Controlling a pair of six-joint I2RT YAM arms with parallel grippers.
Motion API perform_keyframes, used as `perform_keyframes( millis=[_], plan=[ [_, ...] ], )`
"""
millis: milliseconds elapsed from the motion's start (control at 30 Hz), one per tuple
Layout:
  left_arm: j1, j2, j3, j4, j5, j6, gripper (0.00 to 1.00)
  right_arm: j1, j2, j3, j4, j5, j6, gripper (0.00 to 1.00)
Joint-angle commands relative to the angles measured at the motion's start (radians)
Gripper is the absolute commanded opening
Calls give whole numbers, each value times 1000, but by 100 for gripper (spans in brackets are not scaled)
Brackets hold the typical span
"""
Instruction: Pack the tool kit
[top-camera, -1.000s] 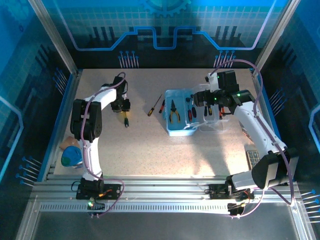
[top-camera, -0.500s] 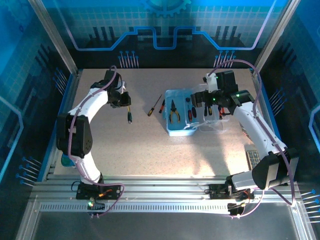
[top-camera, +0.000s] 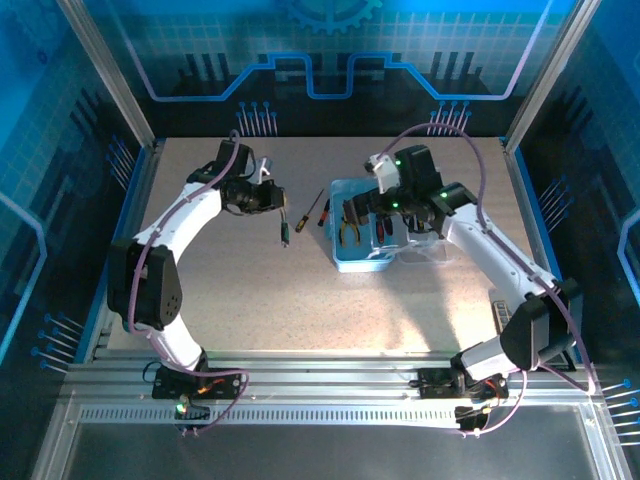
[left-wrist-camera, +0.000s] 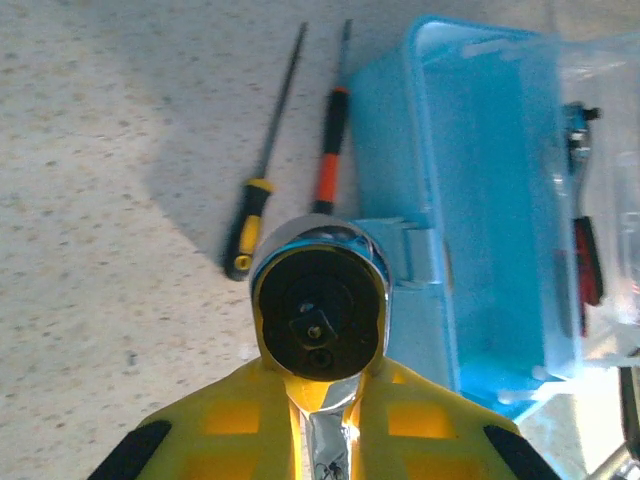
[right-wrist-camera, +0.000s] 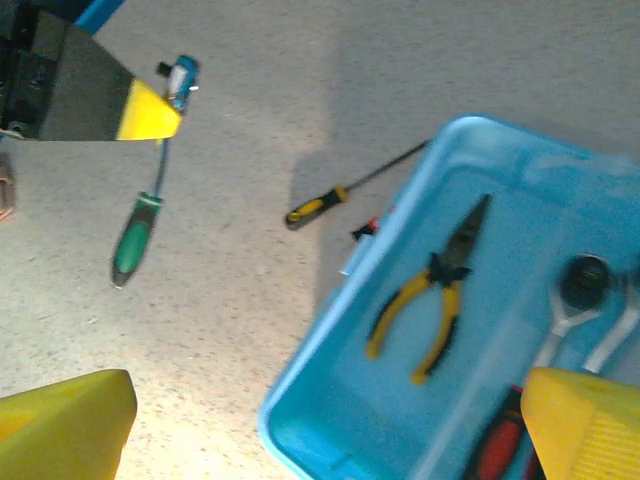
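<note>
Pinching the chrome head of a green-handled ratchet (right-wrist-camera: 135, 240), the left gripper (top-camera: 268, 197) has its yellow fingers (left-wrist-camera: 230, 440) pressed together on the tool. The handle hangs free below, a hold that looks suited to carrying the tool across and lowering it in handle-first. The gripper hovers over the table left of the light-blue case (top-camera: 345, 262). The case sits mid-table with its clear lid (top-camera: 432, 252) laid open to the right, leaving the tray free to load. Between this gripper and the case, the yellow/black screwdriver (left-wrist-camera: 248, 212) and the red/black screwdriver (left-wrist-camera: 328, 170) lie side by side on the table. They are just beside the case's left wall and not yet packed. Over the case hangs the right gripper (top-camera: 385, 205), its fingers spread wide and holding nothing. Below it the yellow/black-handled pliers (right-wrist-camera: 432, 300) already rest in the tray, with other tools toward its right.
</note>
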Motion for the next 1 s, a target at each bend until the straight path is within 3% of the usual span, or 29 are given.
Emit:
perform_keyframes(
  millis=[0,367,600,833,967],
  plan=[
    [-21,-64,-1,70,102,-44,0,47,35,-17,93,-85,39,100],
    [-61,-107,22,109,145,-79,0,174,154,-28,258,-120,109,100],
    [-63,-132,16,115,155,-85,0,214,241,13,313,-113,145,92],
    [-66,-152,3,125,158,-89,0,230,270,-3,414,-82,203,67],
    [-65,-159,-9,127,157,-89,0,236,258,-13,448,-59,216,42]
  ],
)
